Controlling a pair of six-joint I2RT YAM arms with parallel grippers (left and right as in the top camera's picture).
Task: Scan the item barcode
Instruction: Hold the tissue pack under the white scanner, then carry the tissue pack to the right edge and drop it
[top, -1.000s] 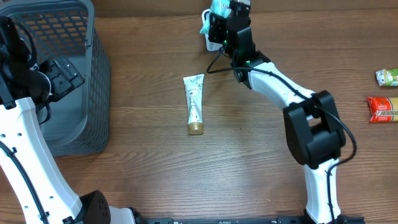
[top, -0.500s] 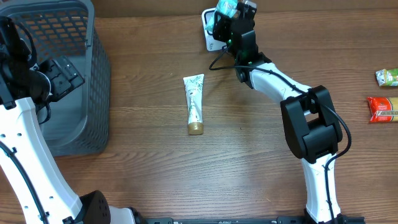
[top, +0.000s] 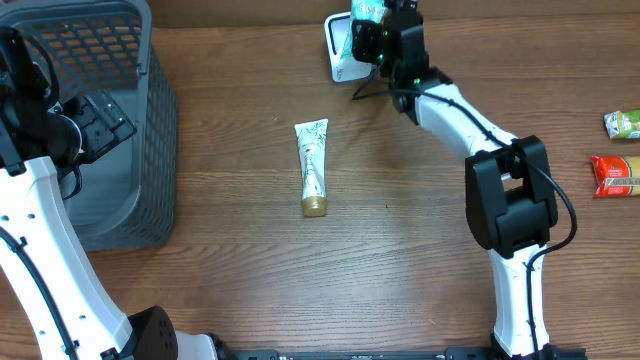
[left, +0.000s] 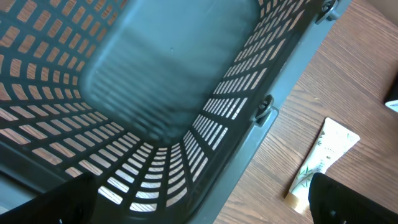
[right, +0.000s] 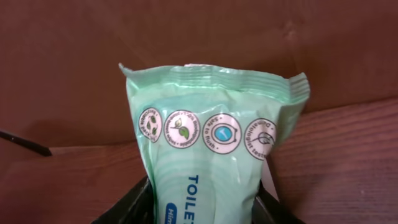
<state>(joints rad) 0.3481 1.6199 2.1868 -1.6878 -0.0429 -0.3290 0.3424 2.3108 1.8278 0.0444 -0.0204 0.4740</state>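
A mint-green pack of toilet wipes (right: 211, 149) fills the right wrist view, clamped from both sides by my right gripper (right: 205, 208). From overhead, this gripper (top: 370, 18) holds the green pack (top: 366, 9) at the table's far edge, just above and right of the white scanner (top: 340, 58). No barcode shows on the side of the pack that faces the camera. My left gripper (left: 199, 210) hangs open over the grey basket's rim (left: 273, 106), with nothing between its fingers.
A white tube with a gold cap (top: 313, 165) lies mid-table, also seen in the left wrist view as the tube (left: 323, 158). The grey mesh basket (top: 150, 150) stands at the left. A green packet (top: 624, 123) and a red packet (top: 614, 176) lie at the right edge.
My right arm has shifted a little to the right with the green pack, uncovering more of the white scanner. The left arm has not moved.
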